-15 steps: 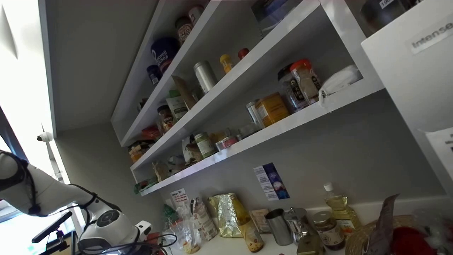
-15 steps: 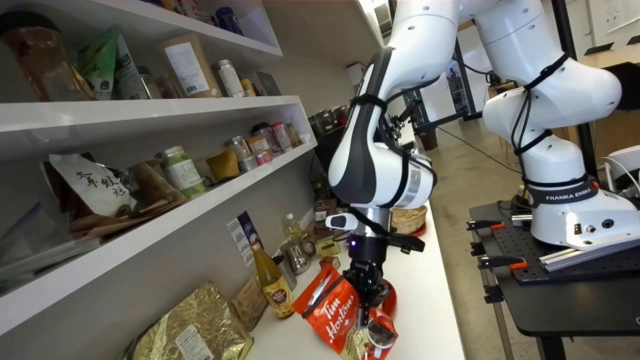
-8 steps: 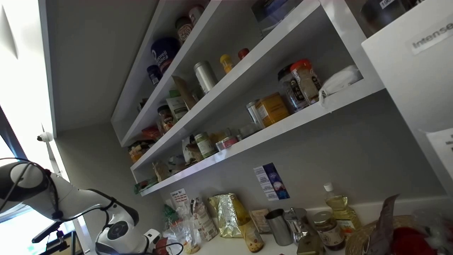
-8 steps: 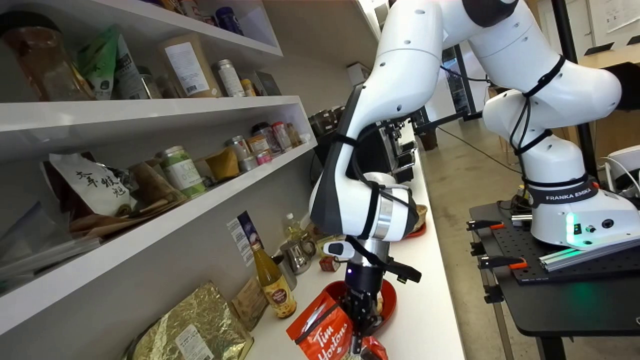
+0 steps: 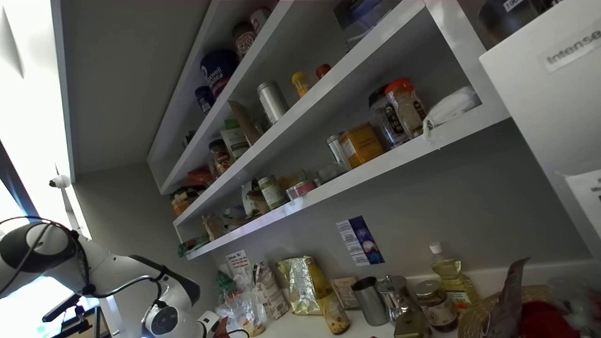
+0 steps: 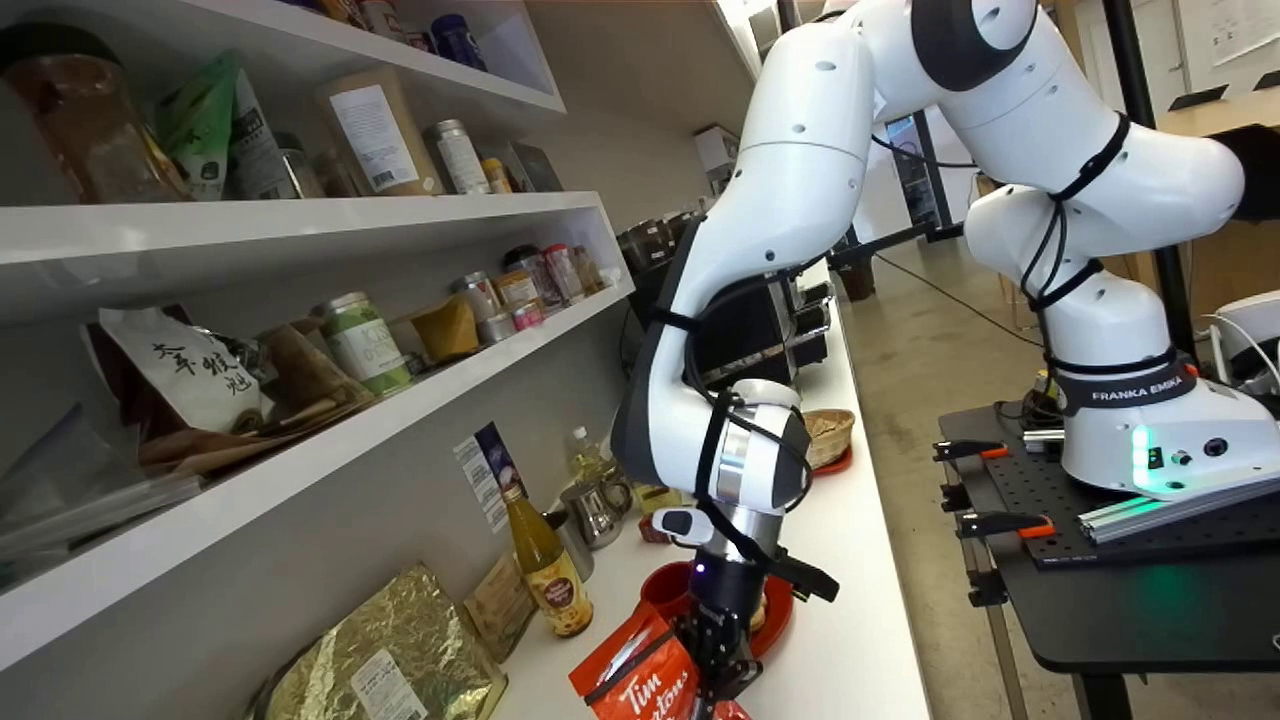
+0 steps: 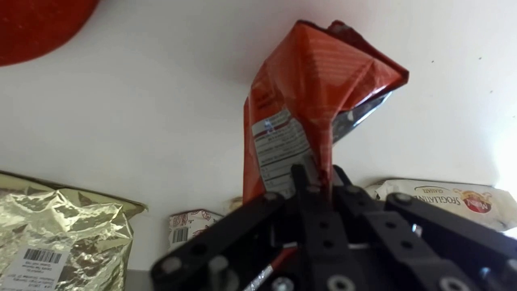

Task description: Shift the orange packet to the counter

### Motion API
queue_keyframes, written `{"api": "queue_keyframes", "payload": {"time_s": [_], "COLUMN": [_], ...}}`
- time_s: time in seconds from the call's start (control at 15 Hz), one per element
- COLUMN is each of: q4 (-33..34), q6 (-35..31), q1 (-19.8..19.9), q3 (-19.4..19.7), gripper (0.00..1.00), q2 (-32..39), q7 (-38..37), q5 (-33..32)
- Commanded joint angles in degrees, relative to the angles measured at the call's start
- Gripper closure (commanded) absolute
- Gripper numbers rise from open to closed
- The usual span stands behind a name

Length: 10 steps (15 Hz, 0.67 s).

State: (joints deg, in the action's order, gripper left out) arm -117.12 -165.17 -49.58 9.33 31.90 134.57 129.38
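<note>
The orange packet, a crinkly red-orange bag with white lettering, shows in an exterior view (image 6: 645,672) at the bottom edge, its lower part cut off. It fills the middle of the wrist view (image 7: 311,76). A small red bit of it shows in an exterior view (image 5: 222,327). My gripper (image 7: 317,176) is shut on a pinched fold of the packet; it also shows in an exterior view (image 6: 708,695). The pale counter (image 6: 830,650) lies under the packet and spreads behind it in the wrist view (image 7: 153,121). I cannot tell whether the packet touches the counter.
A red plate (image 6: 780,608) and red cup (image 6: 664,588) stand close behind the gripper. A yellow bottle (image 6: 556,585), a gold bag (image 6: 400,640) and metal jugs (image 6: 592,512) stand along the wall. A white packet (image 7: 452,202) lies nearby. White shelves (image 6: 330,225) overhang the counter.
The arm has moved down with the packet in its grip, lower toward the counter and toward the camera in an exterior view. More of the red plate and cup has come into sight behind it.
</note>
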Motion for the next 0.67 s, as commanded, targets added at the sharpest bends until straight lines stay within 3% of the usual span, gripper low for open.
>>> {"api": "queue_keyframes", "payload": {"time_s": [0.0,0.27,0.33,0.4,0.6], "q4": [0.02,-0.84,-1.04,-1.28,-2.63], "q6": [2.62,3.93,4.01,3.98,3.53], "q1": [-2.04,-2.79,-3.02,-3.12,-2.95], "q3": [2.69,3.44,3.62,3.65,3.01], "gripper": [0.99,0.99,0.72,0.71,0.5], "q2": [1.12,1.43,1.34,1.23,0.52], "q7": [7.17,9.33,9.61,9.68,8.7], "q5": [5.27,7.1,7.25,7.11,5.33]}}
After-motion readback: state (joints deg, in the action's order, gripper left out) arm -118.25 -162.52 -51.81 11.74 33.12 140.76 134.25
